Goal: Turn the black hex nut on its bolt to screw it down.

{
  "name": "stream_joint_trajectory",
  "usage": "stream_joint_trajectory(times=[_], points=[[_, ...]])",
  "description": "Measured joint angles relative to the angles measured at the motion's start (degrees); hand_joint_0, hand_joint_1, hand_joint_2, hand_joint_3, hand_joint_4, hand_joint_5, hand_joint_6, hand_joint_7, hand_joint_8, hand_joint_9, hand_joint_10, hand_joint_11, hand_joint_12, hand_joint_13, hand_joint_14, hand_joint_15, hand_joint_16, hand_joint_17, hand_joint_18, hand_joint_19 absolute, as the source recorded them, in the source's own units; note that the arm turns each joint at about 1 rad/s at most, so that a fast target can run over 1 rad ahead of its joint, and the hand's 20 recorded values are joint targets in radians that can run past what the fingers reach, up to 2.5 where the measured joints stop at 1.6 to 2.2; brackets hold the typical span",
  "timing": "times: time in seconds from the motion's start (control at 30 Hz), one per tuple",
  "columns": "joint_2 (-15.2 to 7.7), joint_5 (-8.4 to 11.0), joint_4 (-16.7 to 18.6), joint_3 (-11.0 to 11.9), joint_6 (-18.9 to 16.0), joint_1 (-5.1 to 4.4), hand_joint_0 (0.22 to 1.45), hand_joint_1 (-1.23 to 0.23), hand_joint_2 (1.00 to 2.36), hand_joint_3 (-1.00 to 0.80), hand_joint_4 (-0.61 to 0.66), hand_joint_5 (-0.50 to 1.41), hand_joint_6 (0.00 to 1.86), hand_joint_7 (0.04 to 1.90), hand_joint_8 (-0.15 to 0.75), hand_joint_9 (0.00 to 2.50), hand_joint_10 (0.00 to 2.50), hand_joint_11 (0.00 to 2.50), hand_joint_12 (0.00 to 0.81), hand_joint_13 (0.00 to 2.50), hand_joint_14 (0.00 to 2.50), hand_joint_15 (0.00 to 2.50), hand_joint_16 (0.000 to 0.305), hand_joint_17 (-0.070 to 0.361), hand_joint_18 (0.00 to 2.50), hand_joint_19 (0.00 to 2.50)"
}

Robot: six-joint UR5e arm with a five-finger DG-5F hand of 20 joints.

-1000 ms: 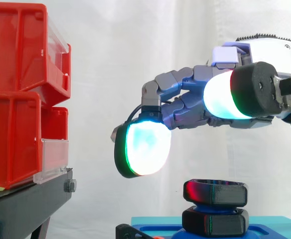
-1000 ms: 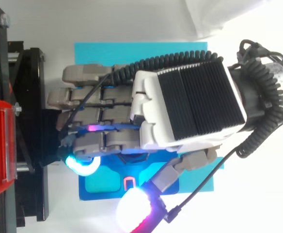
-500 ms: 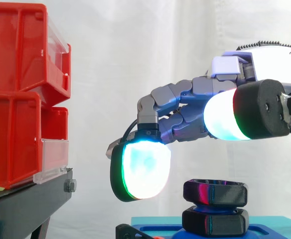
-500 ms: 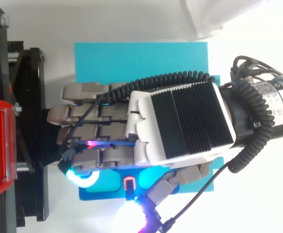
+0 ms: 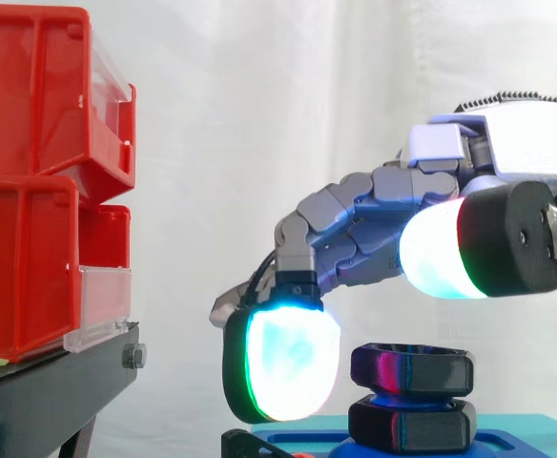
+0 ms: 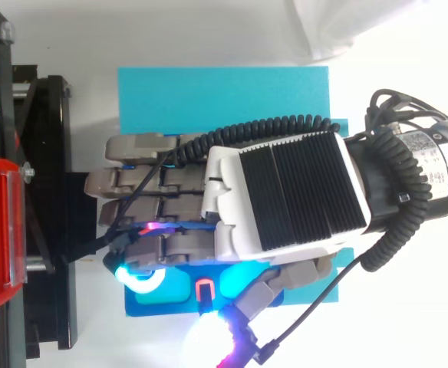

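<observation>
White curtain (image 5: 259,143) behind red bins (image 5: 30,181)

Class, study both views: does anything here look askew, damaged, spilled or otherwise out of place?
Nothing stands out. The black hex nut sits level above a second black hex piece on the cyan base. The hand hovers above, open, touching neither. The red bins sit squarely stacked.
</observation>
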State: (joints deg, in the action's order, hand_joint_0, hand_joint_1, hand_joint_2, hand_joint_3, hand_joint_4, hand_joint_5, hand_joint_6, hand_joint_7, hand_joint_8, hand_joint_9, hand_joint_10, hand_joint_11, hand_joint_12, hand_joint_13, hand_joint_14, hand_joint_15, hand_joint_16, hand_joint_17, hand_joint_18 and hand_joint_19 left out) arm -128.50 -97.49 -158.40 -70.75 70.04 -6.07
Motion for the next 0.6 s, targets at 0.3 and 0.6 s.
stream_joint_trajectory(times=[0.3,0.6], points=[[0.0,-1.34,-0.3,0.0,0.7,0.52,0.49,-0.31,1.00,-0.50,0.26,-0.20,0.77,0.74,0.310,0.45,0.01,0.41,0.343,0.36,0.00,0.12,0.042,0.095,0.13,0.12],[0.0,-2.18,-0.3,0.0,0.9,0.76,0.49,-0.31,1.00,-0.50,0.26,-0.20,0.76,0.75,0.310,0.46,0.01,0.42,0.344,0.37,0.00,0.13,0.042,0.095,0.14,0.13]])
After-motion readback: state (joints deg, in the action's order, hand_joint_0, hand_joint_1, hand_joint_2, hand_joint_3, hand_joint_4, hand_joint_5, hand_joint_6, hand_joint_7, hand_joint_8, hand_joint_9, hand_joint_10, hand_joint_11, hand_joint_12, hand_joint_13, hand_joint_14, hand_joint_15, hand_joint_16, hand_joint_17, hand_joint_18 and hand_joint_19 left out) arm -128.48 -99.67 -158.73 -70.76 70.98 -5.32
